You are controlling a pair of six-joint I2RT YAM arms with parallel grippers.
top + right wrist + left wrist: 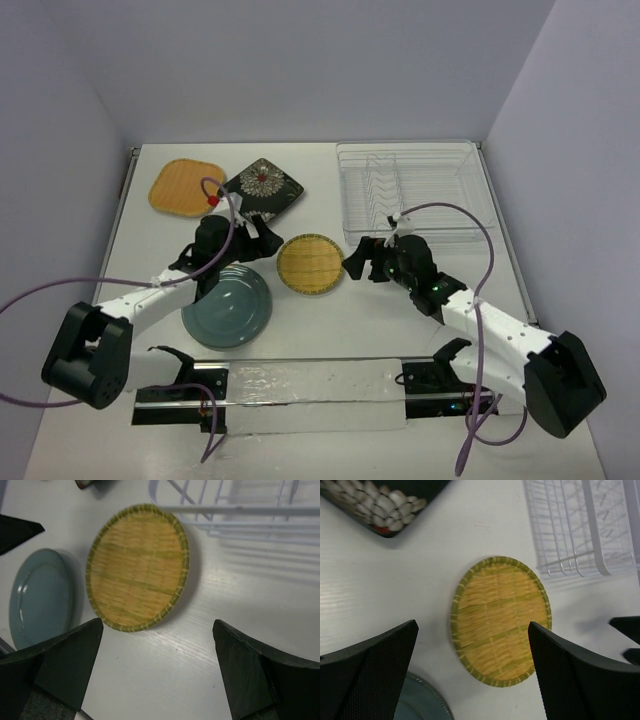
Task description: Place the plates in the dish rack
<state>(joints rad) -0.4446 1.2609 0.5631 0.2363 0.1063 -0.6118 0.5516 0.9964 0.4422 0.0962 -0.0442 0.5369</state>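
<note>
Left fingers (375, 675) and right fingers (250, 675) fill the bottom of their wrist views. Both pairs are spread wide and hold nothing.

Step in hand, as judged: pick up the yellow plate (310, 264), which both arms face. It lies flat on the tabletop (330, 340), between the two arms.

To do it well: a flat plate offers only its rim. One finger should slide under the raised edge and the other come over it, on a low approach, closing squarely. Only one arm should commit, probably the right, which is on the rack's side.

Position: in the left wrist view the plate shows in the gap between the left fingers, which hang above it. In the right wrist view it lies ahead of the right fingers, off toward the left-hand one, untouched.

Outward:
- teal plate (228, 308) just beside it, with the left arm crossing over it
- black plate (264, 186) and orange plate (186, 186) farther back
- dish rack (343, 195) at back right, no plate in it
</note>
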